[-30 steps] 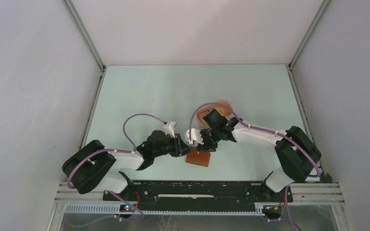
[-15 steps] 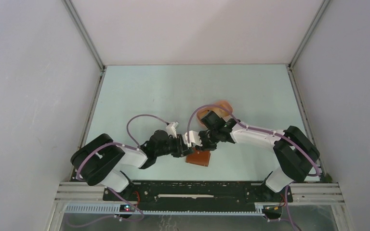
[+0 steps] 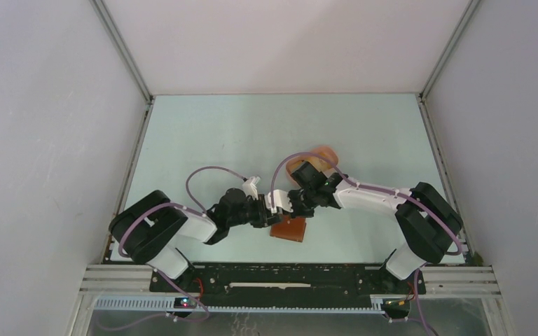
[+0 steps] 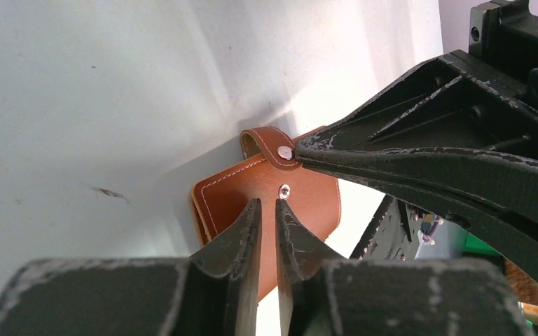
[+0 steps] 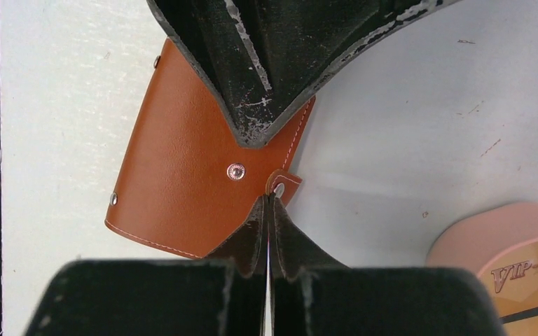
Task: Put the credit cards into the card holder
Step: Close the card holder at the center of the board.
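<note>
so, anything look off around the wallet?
Nothing stands out. The card holder looks undamaged. Its snap tab is unfastened only because the right gripper pinches it. The left gripper is at another edge of the holder, jaws nearly together. A VIP card lies in the pink tray.

Top view high overhead, wrist views close, facing each other, sharing card holder (image 4: 314, 199)

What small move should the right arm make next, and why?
Probably pull the right end effector gently up and away, peeling the snap tab open. It is closed on that tab, the card holder is not yet open, and the left end effector sits against the holder's body, seemingly to steady it.
</note>
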You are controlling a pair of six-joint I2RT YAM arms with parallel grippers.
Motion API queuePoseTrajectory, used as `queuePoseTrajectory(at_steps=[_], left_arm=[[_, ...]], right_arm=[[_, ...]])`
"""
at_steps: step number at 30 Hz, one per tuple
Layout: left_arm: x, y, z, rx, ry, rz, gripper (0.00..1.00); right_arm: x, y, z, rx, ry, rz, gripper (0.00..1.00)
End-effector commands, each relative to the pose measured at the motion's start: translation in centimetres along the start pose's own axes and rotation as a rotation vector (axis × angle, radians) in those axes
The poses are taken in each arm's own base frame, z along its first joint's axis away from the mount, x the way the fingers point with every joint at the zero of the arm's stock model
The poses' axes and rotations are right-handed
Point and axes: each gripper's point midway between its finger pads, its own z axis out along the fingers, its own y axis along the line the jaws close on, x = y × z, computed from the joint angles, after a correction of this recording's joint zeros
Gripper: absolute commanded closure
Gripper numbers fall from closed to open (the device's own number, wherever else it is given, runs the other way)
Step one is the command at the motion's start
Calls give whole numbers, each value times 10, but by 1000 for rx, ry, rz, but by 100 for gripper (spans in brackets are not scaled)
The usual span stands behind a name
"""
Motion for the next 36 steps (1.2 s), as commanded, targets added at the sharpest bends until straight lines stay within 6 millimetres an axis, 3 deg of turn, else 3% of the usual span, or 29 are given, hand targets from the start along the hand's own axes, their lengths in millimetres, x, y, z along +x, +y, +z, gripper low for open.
queuePoseTrajectory(at_steps=[1, 12, 23, 36], left_arm=[[-4, 0, 6, -3, 6, -10, 83], [3, 14, 9, -49, 23, -47, 93], [5, 19, 8, -77, 30, -57, 97], [6, 19, 9, -73, 35, -57, 98]], right_arm=[[-7, -6, -4, 13, -30, 25, 100], [-16, -14, -20, 40, -85, 70, 100], [-8, 16, -8, -83, -38, 20, 100], [-20, 25, -2, -94, -44, 8, 100]])
